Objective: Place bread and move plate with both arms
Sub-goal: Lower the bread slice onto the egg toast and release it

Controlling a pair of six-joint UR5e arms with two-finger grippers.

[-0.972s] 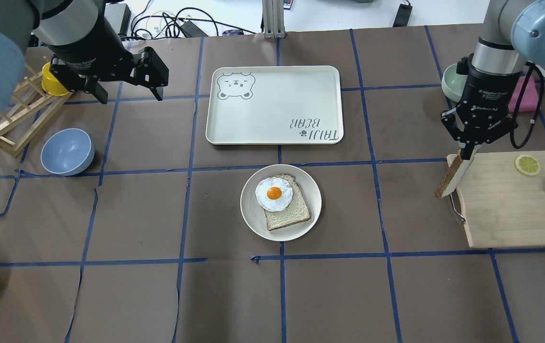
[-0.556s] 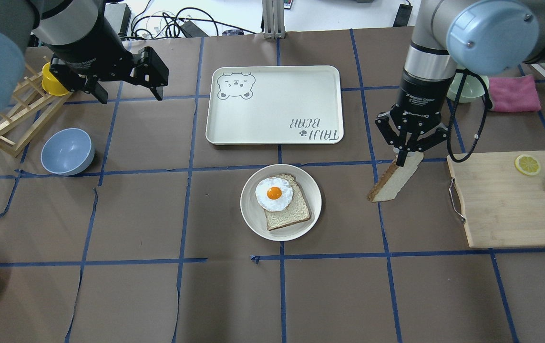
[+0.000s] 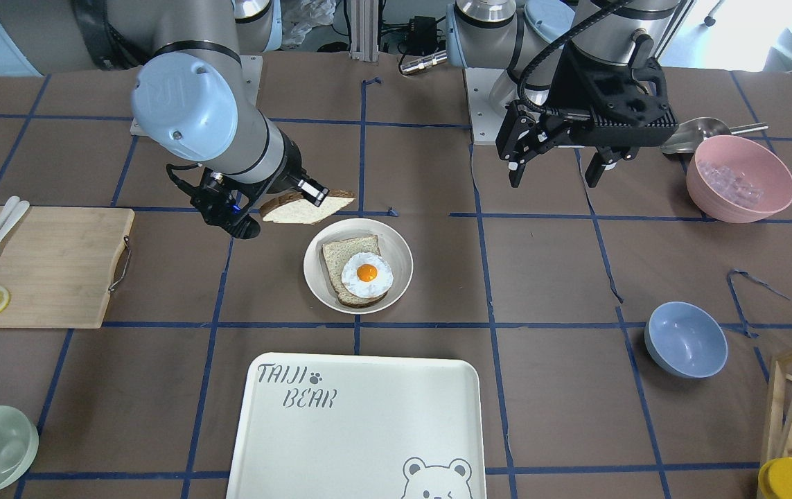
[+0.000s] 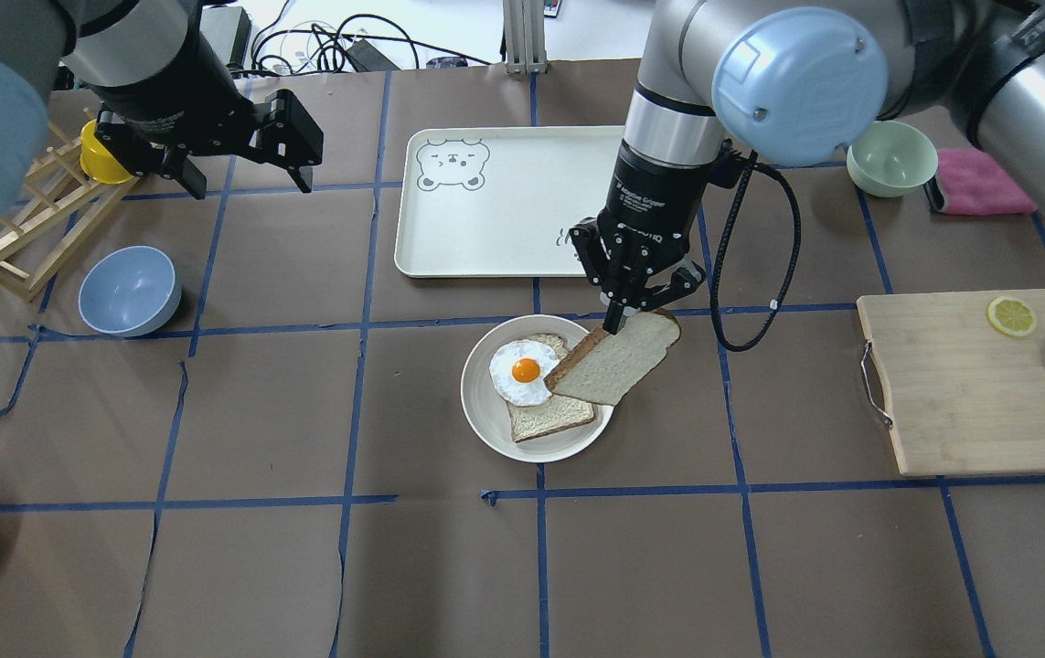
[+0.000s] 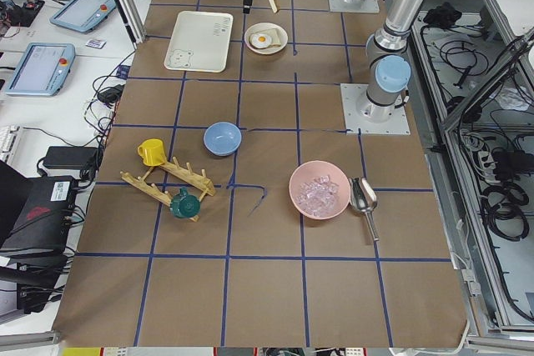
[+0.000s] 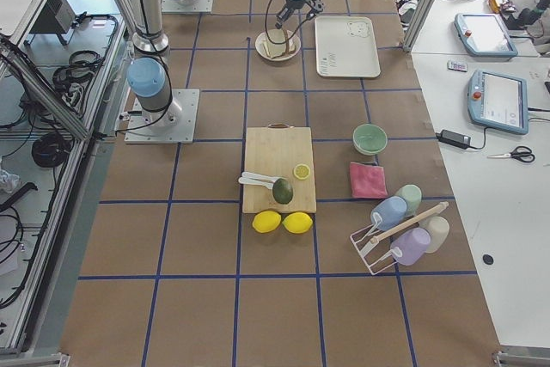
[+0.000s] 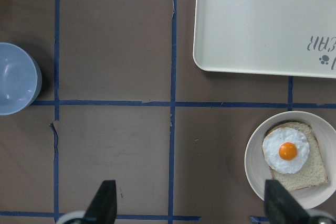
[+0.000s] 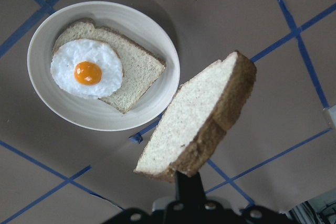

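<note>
My right gripper (image 4: 618,320) is shut on the crust edge of the plain bread slice (image 4: 618,366) and holds it tilted in the air over the right rim of the round cream plate (image 4: 481,416). The plate holds a darker slice with a fried egg (image 4: 527,370). In the right wrist view the bread (image 8: 194,124) hangs beside and above the plate (image 8: 142,30). In the front view the bread (image 3: 305,208) hovers just behind the plate (image 3: 399,267). My left gripper (image 4: 248,178) is open and empty, high over the far left of the table.
The bear-print tray (image 4: 485,219) lies just beyond the plate. A wooden cutting board (image 4: 961,393) with a lemon slice, cutlery and an avocado is at the right. A blue bowl (image 4: 129,291) and a wooden rack (image 4: 28,219) are at the left, and a green bowl (image 4: 892,157) is at the far right.
My right arm has carried the bread leftwards from the cutting board's edge to over the plate's right rim. The left arm has not moved.
</note>
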